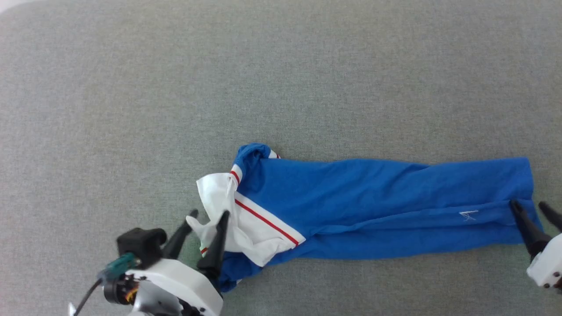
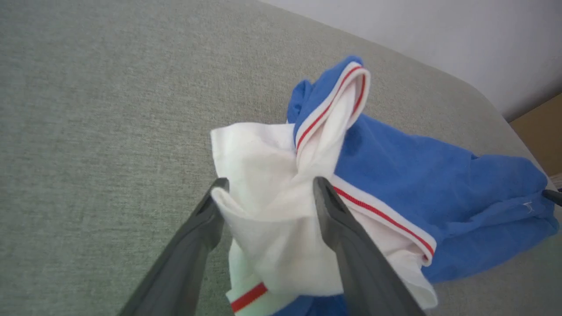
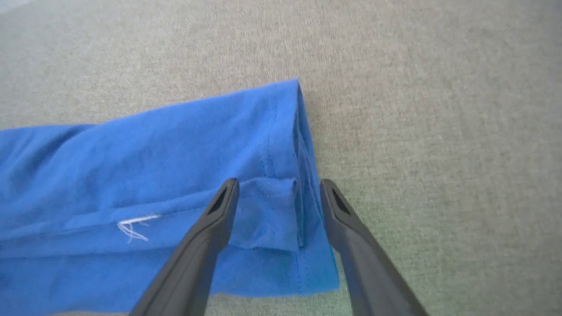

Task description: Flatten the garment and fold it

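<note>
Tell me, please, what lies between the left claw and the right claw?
In the head view, the garment stretches between them, its white end at the left claw and its blue end at the right claw.

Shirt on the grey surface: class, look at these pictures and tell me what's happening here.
A two-armed robot is handling a shirt lying as a long bunched strip on a grey surface. Its left hand is open astride the white sleeve; its right hand is open astride the hem corner at the other end. Neither pinches the cloth. The shirt is not yet flat.
</note>
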You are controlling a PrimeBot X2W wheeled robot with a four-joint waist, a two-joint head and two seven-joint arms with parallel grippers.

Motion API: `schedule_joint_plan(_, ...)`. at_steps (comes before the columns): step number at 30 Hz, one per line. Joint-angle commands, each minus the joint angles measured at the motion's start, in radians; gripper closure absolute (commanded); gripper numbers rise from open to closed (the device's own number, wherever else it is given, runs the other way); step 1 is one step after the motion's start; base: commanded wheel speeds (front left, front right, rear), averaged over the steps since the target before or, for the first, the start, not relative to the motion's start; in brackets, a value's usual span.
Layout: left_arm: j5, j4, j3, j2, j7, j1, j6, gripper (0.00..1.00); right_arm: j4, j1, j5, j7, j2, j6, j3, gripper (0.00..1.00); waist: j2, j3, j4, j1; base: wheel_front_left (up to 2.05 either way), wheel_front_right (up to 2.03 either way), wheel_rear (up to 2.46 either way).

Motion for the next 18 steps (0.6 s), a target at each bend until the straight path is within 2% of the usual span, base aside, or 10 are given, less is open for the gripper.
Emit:
schedule_joint_plan(1, -0.008, -0.020, 0.023, -0.011, -0.037, -0.004, 0.012, 0.00, -0.035, 0.002, 0.016, 0.006, 0.004, -0.002, -0.017, 0.00, 0.0000, -0.008, 0.003, 0.0000, 0.00, 0.00, 0.00)
schedule_joint_plan(5, -0.002, -0.074, 0.069, -0.023, -0.104, 0.019, 0.047, 0.00, -0.103, 0.021, 0.042, 0.028, 0.008, -0.002, -0.050, 0.00, 0.0000, -0.017, 0.002, 0.0000, 0.00, 0.00, 0.00)
schedule_joint_plan(10, 0.089, -0.163, 0.149, -0.035, -0.264, 0.054, 0.143, 0.00, -0.182, 0.035, 0.014, 0.057, 0.016, -0.002, -0.116, 0.00, 0.0000, -0.019, 0.002, 0.0000, 0.00, 0.00, 0.00)
schedule_joint_plan(14, 0.179, -0.205, 0.162, -0.056, -0.317, 0.060, 0.189, 0.00, -0.157, 0.030, -0.040, 0.096, 0.031, -0.002, -0.122, 0.00, 0.0000, -0.011, 0.009, 0.0000, 0.00, 0.00, 0.00)
schedule_joint_plan(18, 0.227, -0.204, 0.150, -0.076, -0.327, 0.064, 0.197, 0.00, -0.105, 0.006, -0.067, 0.125, 0.040, -0.002, -0.090, 0.00, 0.0000, 0.001, 0.019, 0.0000, 0.00, 0.00, 0.00)
